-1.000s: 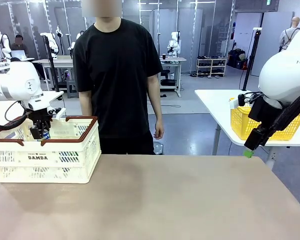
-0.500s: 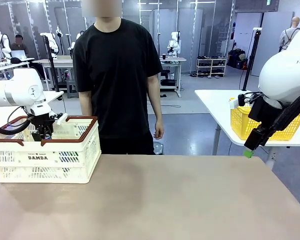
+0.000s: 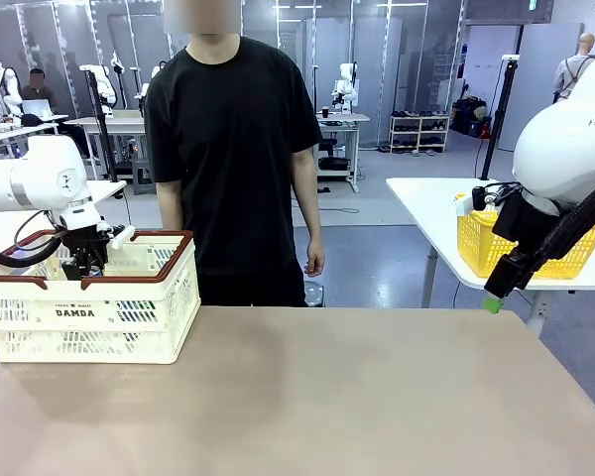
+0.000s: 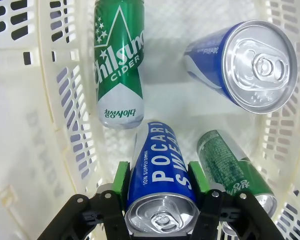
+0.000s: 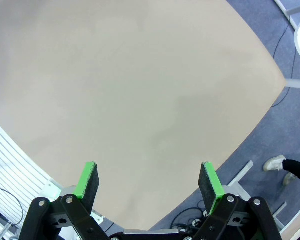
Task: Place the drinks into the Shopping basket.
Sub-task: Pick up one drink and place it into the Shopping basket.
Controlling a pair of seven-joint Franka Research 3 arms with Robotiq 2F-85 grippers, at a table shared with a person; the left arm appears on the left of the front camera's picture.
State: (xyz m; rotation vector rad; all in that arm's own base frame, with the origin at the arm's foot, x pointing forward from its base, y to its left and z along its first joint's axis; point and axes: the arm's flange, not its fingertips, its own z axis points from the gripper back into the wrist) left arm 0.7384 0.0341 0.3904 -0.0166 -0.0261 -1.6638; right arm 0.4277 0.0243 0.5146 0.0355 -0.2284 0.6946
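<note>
My left gripper reaches down into the cream Shopping basket, shut on a blue-and-white can held between its green pads. On the basket floor below lie three more drinks: a green cider can, a second blue can and another green can. In the front view the left gripper sits inside the basket's brown rim. My right gripper is open with nothing between its fingers, and hangs by the table's right edge.
A person in a black shirt stands at the far side of the table, arms down. The tan tabletop is bare. A yellow mesh basket sits on another table behind my right arm.
My left arm has lowered the blue can a little deeper into the basket, then held still. The right arm has not moved.
</note>
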